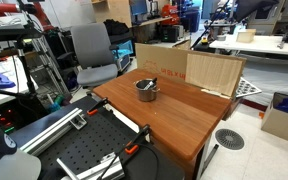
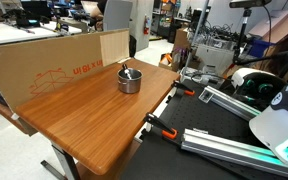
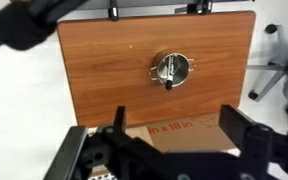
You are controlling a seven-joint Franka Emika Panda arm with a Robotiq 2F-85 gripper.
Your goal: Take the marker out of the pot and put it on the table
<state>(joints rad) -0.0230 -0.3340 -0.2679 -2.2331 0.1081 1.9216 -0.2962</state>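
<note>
The small shiny metal pot (image 1: 147, 90) stands on the reddish-brown table (image 1: 184, 115), towards its far side. It shows in both exterior views (image 2: 130, 80) and in the wrist view (image 3: 171, 68). The marker (image 1: 151, 82) leans inside the pot with one end above the rim (image 2: 125, 70). In the wrist view it is a thin stick across the pot (image 3: 169, 72). My gripper (image 3: 174, 118) is open and empty. It is high above the table's cardboard-side edge, well apart from the pot. The gripper is out of both exterior views.
A cardboard sheet (image 1: 159, 58) and a pale wooden board (image 1: 212, 72) stand along one table edge (image 2: 54, 65). A black perforated board (image 1: 84, 155) with orange clamps (image 2: 162, 130) adjoins the opposite edge. A grey office chair (image 1: 92, 55) stands nearby.
</note>
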